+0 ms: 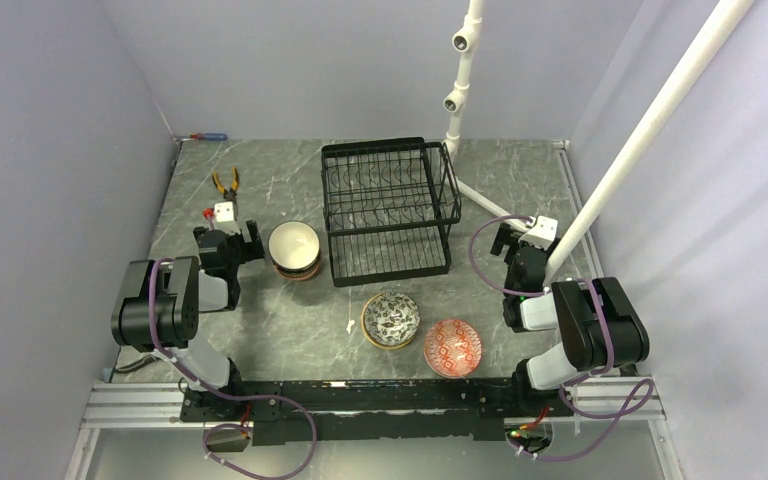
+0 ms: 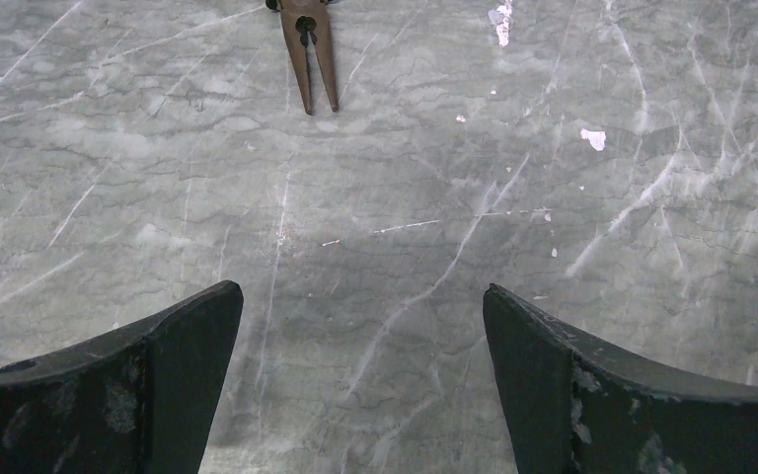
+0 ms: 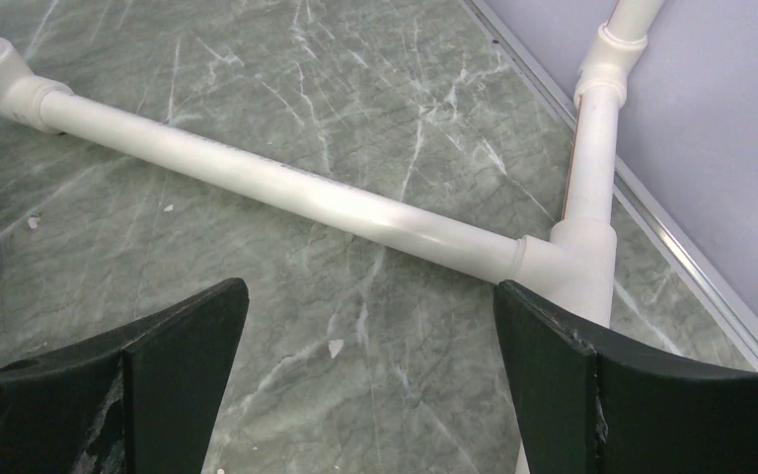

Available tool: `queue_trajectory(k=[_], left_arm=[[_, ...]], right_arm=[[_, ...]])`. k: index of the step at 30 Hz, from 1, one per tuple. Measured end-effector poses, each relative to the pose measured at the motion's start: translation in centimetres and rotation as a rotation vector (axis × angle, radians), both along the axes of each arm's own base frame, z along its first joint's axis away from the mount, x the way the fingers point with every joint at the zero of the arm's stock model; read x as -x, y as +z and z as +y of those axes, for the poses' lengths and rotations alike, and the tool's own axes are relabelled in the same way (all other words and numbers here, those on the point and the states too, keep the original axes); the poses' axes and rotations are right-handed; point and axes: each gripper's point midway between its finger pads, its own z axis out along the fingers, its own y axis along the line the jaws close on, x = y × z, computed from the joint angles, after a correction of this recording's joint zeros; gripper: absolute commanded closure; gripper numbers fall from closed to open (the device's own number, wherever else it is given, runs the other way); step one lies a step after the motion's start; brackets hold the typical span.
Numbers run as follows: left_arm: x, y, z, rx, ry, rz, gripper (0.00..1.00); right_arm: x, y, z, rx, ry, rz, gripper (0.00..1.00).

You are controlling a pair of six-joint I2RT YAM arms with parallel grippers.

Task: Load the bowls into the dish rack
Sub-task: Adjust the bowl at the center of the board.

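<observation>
Fingers of the left gripper and right gripper stand open, empty. Best swing the left onto the bowl stack left of the rack, pinching only the top rim.

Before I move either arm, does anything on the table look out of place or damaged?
The orange-handled pliers, lying beyond the left gripper, and a screwdriver by the back wall: tools among dishes. Small white flecks dot the table. The bowls sit upright; nothing spilled.
</observation>
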Motion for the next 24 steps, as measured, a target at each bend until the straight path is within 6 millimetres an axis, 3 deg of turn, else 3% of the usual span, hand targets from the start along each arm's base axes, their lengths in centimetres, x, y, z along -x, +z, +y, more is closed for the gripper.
queue_trajectory(k=[13,19,21,24], left_arm=[[0.0,0.0,0.0,0.000,0.000,0.000,0.03],[0.5,0.0,-0.1,0.008,-0.001,0.044,0.03],[0.4,1.4,0.3,0.014,0.028,0.056,0.03],[-0.6,5.9,0.6,0.023,0.056,0.015,0.03]], right_arm=[[0.0,0.1,0.1,0.005,0.009,0.000,0.00],[0.8,2.7,0.4,-0.008,0.002,-0.037,0.00],[0.5,4.4,0.5,-0.029,-0.001,-0.059,0.00],[-0.5,7.0,1.0,-0.065,0.014,-0.075,0.00]])
